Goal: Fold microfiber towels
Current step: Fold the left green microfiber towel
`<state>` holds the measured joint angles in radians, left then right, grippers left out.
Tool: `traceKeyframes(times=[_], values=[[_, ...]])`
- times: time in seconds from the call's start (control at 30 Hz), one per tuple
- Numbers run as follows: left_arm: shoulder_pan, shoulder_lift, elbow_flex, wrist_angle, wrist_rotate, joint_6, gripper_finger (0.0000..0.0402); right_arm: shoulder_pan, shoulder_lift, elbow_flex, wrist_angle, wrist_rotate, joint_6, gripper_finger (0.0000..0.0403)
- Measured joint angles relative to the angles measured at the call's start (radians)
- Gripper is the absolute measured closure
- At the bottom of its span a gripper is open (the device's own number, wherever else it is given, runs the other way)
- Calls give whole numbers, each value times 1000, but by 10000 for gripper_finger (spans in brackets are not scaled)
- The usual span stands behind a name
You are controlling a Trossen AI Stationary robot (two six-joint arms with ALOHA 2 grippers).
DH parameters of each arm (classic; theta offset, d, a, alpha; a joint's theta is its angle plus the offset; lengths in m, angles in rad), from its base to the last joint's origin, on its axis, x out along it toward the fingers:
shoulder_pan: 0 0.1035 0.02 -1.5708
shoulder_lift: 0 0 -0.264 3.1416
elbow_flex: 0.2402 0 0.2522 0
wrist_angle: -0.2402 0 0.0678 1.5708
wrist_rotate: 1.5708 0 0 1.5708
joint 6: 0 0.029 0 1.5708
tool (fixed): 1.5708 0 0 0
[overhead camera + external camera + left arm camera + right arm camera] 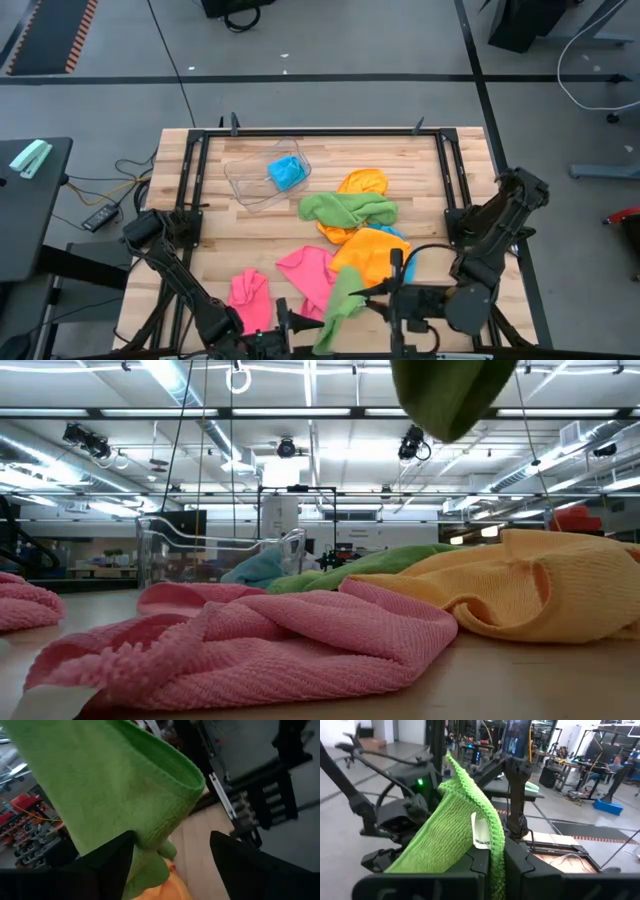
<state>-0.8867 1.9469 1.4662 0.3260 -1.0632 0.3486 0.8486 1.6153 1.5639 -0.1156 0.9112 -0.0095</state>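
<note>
Label (481,836) on green towel (450,835), wrist-only

Two dark jointed arms; black cable looped over right arm (480,245); blocky black end effector fingers (112,865).

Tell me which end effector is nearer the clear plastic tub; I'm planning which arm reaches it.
Left, slightly. The left end effector sits at the near table edge, almost directly below the clear plastic tub. The right end effector is off to the right, shut on the green towel.
</note>
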Motion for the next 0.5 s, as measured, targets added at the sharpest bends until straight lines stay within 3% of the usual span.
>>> traceKeyframes(times=[0.13,0.5], values=[[8,0,0,83,-31,49,127,0,-3,0,-8,0,6,366],[45,9,0,82,-67,-27,135,-26,8,0,-51,44,61,366]])
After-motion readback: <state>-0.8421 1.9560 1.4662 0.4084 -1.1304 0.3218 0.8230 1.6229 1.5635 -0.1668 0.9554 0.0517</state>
